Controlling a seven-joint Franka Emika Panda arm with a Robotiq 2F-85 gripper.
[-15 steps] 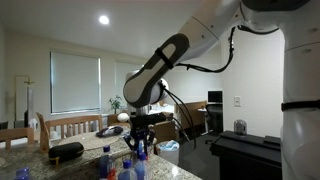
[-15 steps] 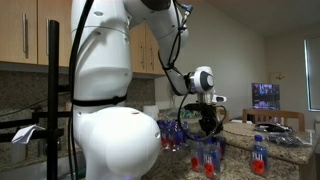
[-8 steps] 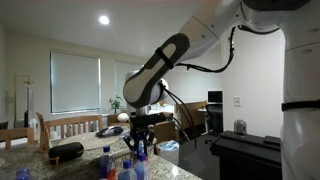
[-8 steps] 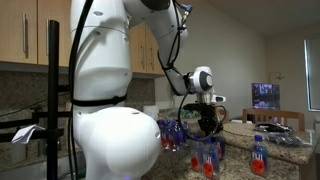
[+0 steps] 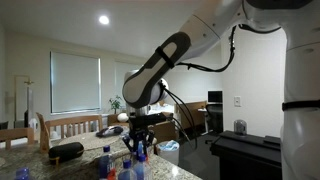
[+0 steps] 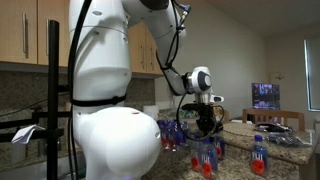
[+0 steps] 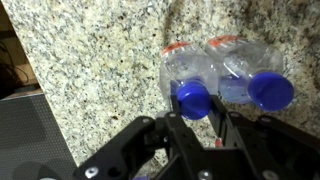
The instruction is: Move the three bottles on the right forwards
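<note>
Over granite counter [image 7: 90, 60], claw [image 7: 198, 115] seemingly grips a blue-capped bottle [image 7: 188, 75].

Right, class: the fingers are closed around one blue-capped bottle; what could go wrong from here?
The gripped bottle appears to touch its neighbour, so moving it may topple that one. The fingers hold it high, near the cap, so it could tilt or slip.

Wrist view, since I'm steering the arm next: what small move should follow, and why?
Probably open the fingers and leave the held bottle where it stands. The fingers look closed around its blue cap, and a second bottle sits touching it on the granite counter, so dragging it might topple that neighbour.
</note>
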